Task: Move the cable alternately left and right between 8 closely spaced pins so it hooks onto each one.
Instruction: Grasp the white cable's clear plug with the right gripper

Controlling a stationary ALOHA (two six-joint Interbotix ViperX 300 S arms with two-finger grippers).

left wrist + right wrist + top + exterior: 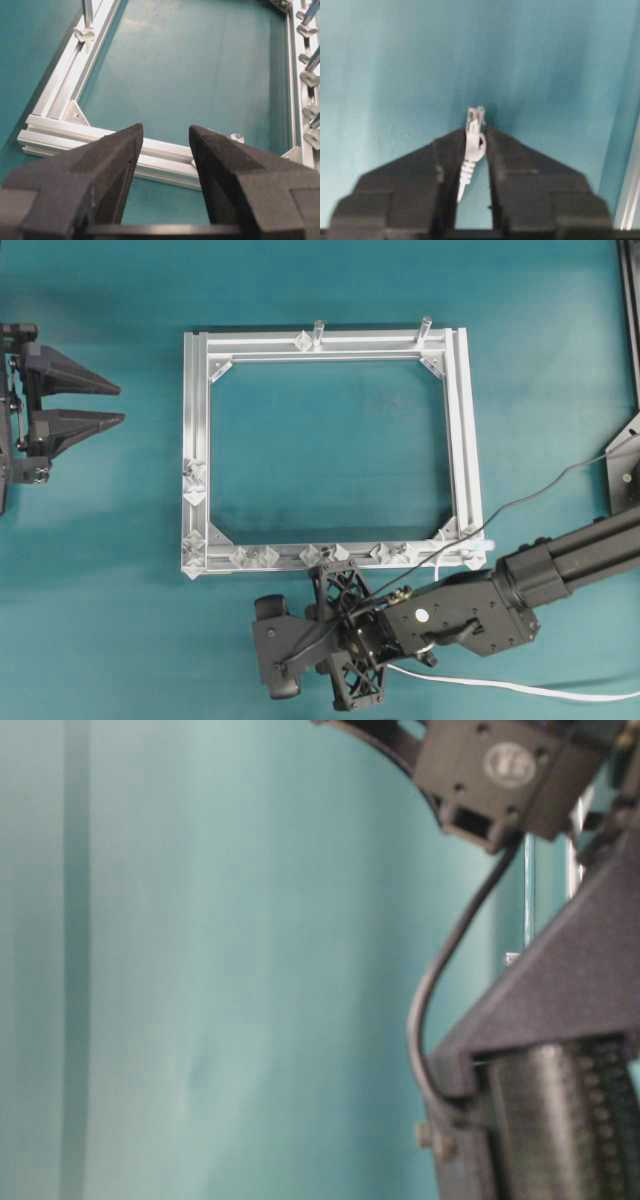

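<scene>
The cable [470, 160], a thin white cord ending in a small pale clear plug, sits between the black fingers of your right gripper [475, 135]; in the right wrist view the two fingers press against the ribbed sleeve just behind the plug, and the plug tip pokes out past them over bare teal table [395, 75]. From overhead the cord [520, 687] trails from under that arm toward the right edge of the view, well outside the square silver aluminium frame [197, 440].

Take the frame as your landmark. Your right gripper [268, 645] hovers just outside its near rail, near the rail's middle. The small silver metal pins on diamond-shaped bases [310, 554] line that near rail and run up the left rail [193, 480], close to one another. Two upright metal posts [319, 332] stand on the far rail. A thin black wire [520, 502] crosses the near right corner.

Your left gripper [118, 405] hangs off the frame's left side, clear of the left rail, with its fingers well apart and nothing between them; through its wrist view you see the rail [160, 155] through the gap.

Inside the frame the teal surface lies bare, and bare table also surrounds it.

The table-level view is blurred and shows only arm parts up close.
</scene>
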